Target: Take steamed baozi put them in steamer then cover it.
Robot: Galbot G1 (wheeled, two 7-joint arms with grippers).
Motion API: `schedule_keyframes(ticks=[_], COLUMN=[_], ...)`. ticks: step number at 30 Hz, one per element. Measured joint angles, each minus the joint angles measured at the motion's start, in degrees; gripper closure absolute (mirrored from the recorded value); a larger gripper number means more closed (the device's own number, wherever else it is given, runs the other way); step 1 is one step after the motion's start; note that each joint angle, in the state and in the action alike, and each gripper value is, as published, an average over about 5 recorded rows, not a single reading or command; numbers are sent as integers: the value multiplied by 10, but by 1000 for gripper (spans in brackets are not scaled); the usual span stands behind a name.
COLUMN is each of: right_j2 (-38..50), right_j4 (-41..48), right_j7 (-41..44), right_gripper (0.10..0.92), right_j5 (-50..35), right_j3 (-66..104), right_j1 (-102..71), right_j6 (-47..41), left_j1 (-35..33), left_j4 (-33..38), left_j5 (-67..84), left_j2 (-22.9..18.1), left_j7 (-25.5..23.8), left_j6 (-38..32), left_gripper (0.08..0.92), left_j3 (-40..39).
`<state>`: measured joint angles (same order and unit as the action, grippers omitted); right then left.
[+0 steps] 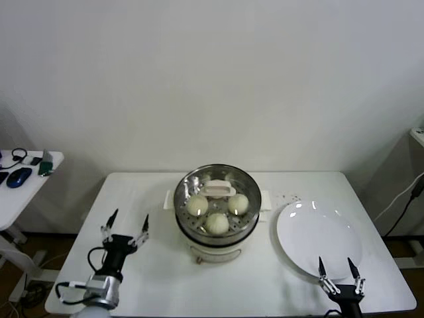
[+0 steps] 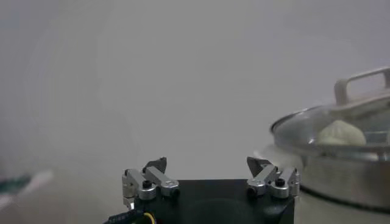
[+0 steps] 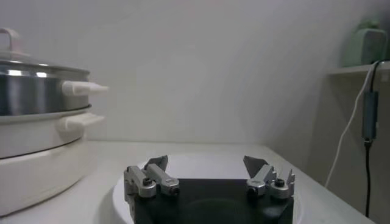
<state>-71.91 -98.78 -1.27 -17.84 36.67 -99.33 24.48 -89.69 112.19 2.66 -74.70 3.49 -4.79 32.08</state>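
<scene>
We see the round shiny steel steamer (image 1: 216, 218) standing on its white cooker base near the middle of the white counter (image 1: 146, 199), and the round clear glass cover (image 1: 217, 192) with its metal rim and flat whitish handle sits on top of it. Through the glass we can make out three small round cream-white steamed baozi (image 1: 217, 224) lying inside the basket; a fourth we cannot tell apart under the handle and reflections. To the steamer's right, near but apart from it, lies a flat round white plate (image 1: 318, 240) with nothing on it. Our left gripper (image 1: 124, 226) hovers over the counter to the left of the steamer, released, its two fingers spread wide and grasping nothing; in the left wrist view the covered steamer (image 2: 341, 164) shows off to one side with a bun visible behind the glass. Our right gripper (image 1: 338, 273) hangs at the near edge of the plate, likewise released with fingers apart and empty. A small white side table (image 1: 30, 185) stands beyond the counter's left end, carrying a few dark small objects.
</scene>
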Motion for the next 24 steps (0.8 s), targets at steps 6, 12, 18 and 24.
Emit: schedule_keyframes(ticks=[6, 12, 18, 24], right_j2=[8, 13, 17, 20], right_j4=[1, 2, 2, 2], right_j7=[4, 6, 6, 7], right_gripper=[203, 203, 203, 203], right_j5=[0, 0, -1, -4], right_j3=[-3, -7, -8, -9], right_j1=[2, 4, 5, 5], right_j6=[-5, -8, -9, -9], left_j1=[-27, -47, -62, -68], left_j4=[-50, -73, -80, -81], left_j5=[41, 61, 74, 81], left_j2=[-10, -19, -23, -25], left_j7=[0, -3, -7, -11], left_j6=[-60, -91, -109, -119], left_gripper=[177, 177, 177, 177], left_j3=[7, 11, 13, 15])
